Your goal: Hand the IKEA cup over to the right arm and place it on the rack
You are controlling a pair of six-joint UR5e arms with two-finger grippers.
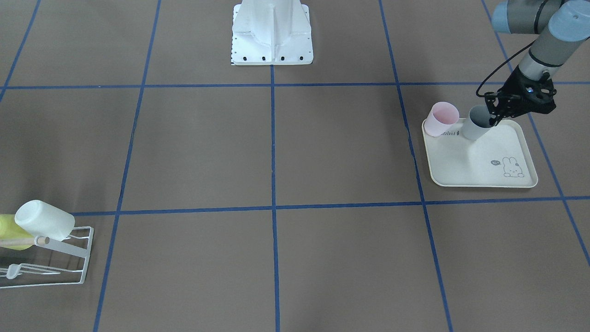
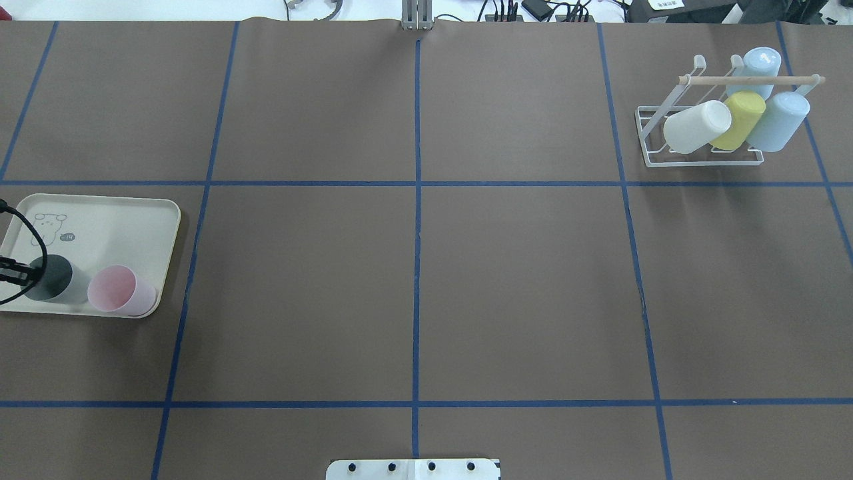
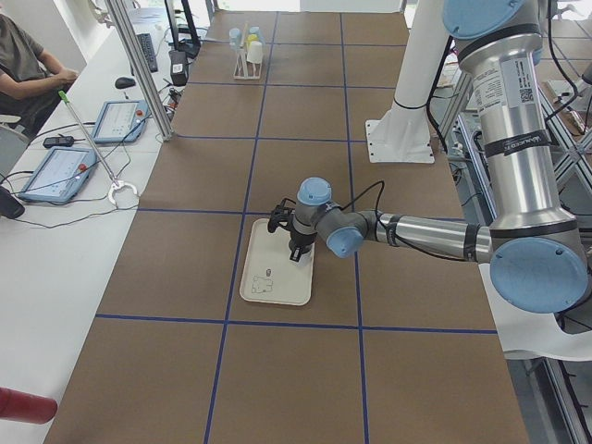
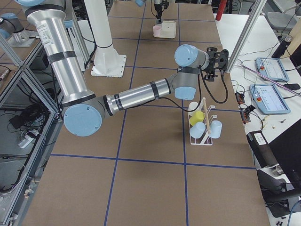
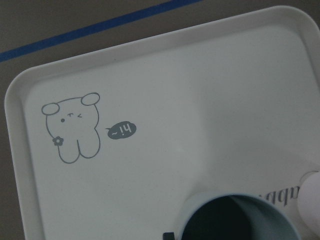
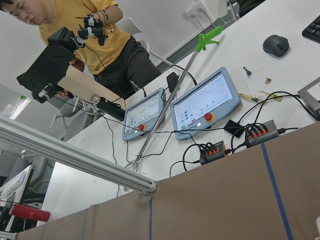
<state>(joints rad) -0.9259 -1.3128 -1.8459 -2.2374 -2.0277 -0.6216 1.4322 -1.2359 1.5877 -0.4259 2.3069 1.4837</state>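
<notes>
Pickup: left gripper [image 1: 492, 120] at grey cup [image 1: 474, 131] rim; whether clamped, cannot tell. Next: lift toward right arm [image 4: 141, 94].

We look steeply down on the worktop [image 2: 426, 280] from behind the robot and from across it; both views share the tray [image 1: 470, 161] and rack [image 2: 706, 159]. End cameras look along it. The left wrist camera hangs close over the tray; the right faces a person [image 6: 75, 25].

We see a brown-papered counter [image 2: 300, 267] w/ a blue tape grid [image 2: 417, 200], a white side desk [image 3: 65, 259] w/ two touchscreen pendants [image 6: 207, 102], cables [image 6: 200, 145] & a mouse [image 6: 276, 45], an alu post [image 3: 139, 69], a seated person [image 6: 95, 45], a white wall [image 6: 160, 25].
</notes>
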